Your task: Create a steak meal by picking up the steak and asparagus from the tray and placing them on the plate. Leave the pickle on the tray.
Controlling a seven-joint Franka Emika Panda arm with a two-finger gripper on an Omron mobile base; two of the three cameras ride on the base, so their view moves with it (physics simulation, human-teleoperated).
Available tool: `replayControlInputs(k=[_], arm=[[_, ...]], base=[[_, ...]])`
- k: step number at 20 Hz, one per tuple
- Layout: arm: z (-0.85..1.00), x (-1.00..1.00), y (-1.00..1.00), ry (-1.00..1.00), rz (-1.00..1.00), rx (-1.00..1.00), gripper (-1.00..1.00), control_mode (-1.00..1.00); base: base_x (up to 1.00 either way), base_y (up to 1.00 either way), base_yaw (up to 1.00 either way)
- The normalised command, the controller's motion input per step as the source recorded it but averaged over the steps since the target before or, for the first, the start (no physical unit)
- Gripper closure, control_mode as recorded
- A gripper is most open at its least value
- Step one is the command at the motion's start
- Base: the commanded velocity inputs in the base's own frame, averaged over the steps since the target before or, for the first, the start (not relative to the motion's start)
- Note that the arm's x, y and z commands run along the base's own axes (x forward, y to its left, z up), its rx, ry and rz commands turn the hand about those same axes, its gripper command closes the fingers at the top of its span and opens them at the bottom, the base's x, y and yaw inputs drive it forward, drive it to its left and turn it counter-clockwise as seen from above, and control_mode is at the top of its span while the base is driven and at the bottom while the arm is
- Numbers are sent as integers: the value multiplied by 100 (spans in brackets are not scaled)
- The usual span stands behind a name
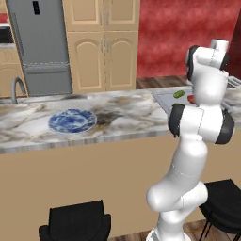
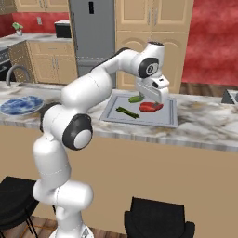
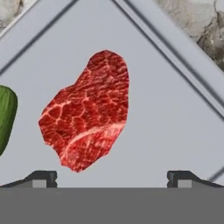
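The red steak lies flat on the grey tray, just ahead of my open gripper, whose fingertips stand wide apart with nothing between them. In the right base view the gripper hovers directly over the steak. The dark-green asparagus lies left of the steak on the tray, and the stubby pickle sits behind it. The pickle also shows at the hand view's left edge. The blue and white plate rests on the counter, far left of the tray.
A marble counter carries the tray and the plate. A curved faucet stands at its far left. Black chairs sit in front of the counter. A steel fridge and wooden cabinets line the back wall.
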Motion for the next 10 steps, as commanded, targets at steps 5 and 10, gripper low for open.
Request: replayControlInputs(k=[5,10], arm=[[-21,21,-20,0,0,0,-100,-100],[-23,28,-5,0,0,0,-100,-100]], base=[[0,0,0],[0,0,0]])
